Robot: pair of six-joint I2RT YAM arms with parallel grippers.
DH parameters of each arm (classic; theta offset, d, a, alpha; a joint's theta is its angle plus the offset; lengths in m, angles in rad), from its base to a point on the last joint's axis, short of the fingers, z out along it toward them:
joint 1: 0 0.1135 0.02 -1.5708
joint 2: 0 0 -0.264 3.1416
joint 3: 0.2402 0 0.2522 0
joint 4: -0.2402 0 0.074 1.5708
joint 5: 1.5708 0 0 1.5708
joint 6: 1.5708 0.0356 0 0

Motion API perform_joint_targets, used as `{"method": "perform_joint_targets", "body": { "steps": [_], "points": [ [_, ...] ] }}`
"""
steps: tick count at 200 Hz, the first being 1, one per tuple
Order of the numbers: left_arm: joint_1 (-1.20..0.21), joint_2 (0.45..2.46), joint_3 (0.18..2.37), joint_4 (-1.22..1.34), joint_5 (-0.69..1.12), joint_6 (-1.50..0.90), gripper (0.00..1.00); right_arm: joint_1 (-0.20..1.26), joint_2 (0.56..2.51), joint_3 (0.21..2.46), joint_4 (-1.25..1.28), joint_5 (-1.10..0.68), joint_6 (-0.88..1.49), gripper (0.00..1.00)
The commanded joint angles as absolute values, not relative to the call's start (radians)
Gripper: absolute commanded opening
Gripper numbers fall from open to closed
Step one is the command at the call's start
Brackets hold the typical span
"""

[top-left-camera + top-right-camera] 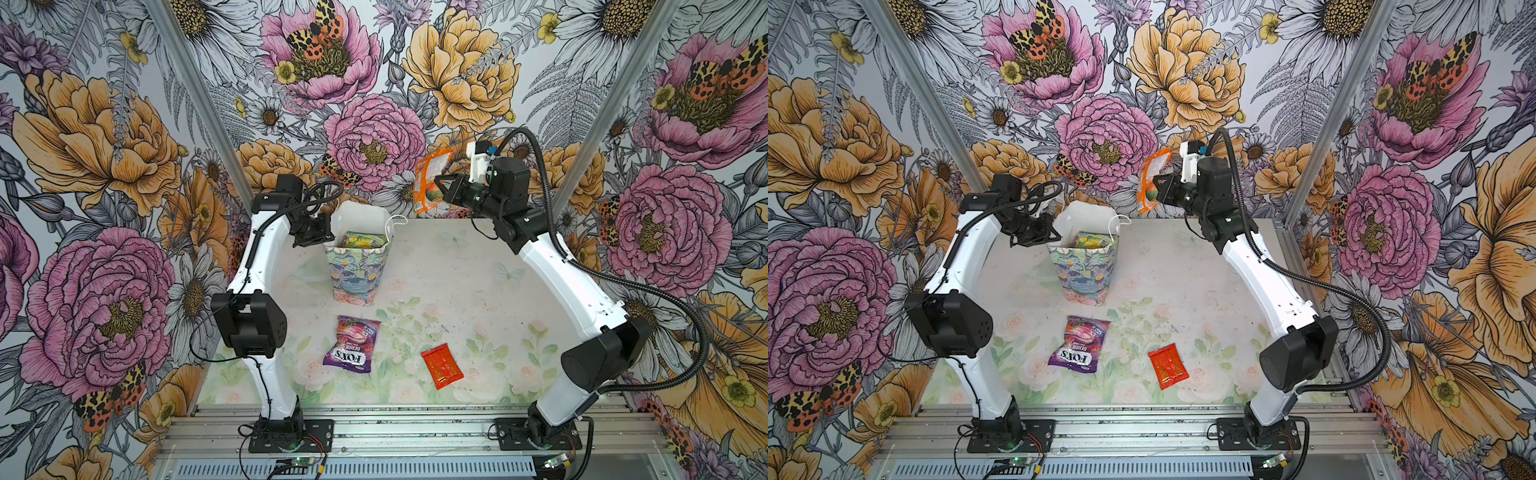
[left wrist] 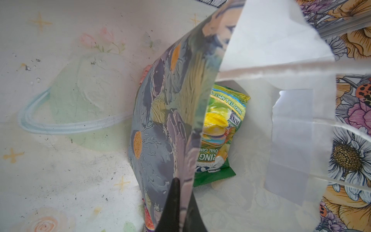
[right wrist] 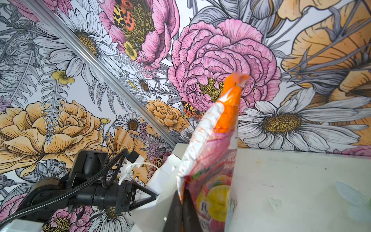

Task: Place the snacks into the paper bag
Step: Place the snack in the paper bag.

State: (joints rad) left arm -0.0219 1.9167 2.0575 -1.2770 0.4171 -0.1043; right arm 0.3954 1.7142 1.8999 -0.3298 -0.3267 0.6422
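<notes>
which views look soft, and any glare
Right wrist view: the orange glossy packet blurs near the lens, wallpaper sharp; left wrist view: the floral-print paper bag wall is soft, the green glossy packet legible; both top views: sharp, little glare.

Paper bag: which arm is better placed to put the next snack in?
Right: the right gripper holds the orange packet aloft beside the paper bag, while the left gripper is shut on the bag's wall, steadying it.
</notes>
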Motion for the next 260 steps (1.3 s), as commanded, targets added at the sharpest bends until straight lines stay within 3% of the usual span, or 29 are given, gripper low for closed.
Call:
{"method": "perform_joint_targets", "body": {
  "steps": [1, 108, 260],
  "points": [
    [-0.011, 1.890, 2.052, -1.253, 0.453, -0.104, 0.00, 0.424, 1.773, 2.001, -0.332, -0.314, 0.611, 0.00],
    [-0.009, 1.891, 2.052, -1.252, 0.457, -0.105, 0.00, 0.556, 2.082, 2.433, -0.457, -0.327, 0.602, 0.00],
    [-0.008, 1.888, 2.052, -1.253, 0.462, -0.105, 0.00, 0.666, 2.080, 2.300, -0.457, -0.337, 0.620, 0.00]
  ]
}}
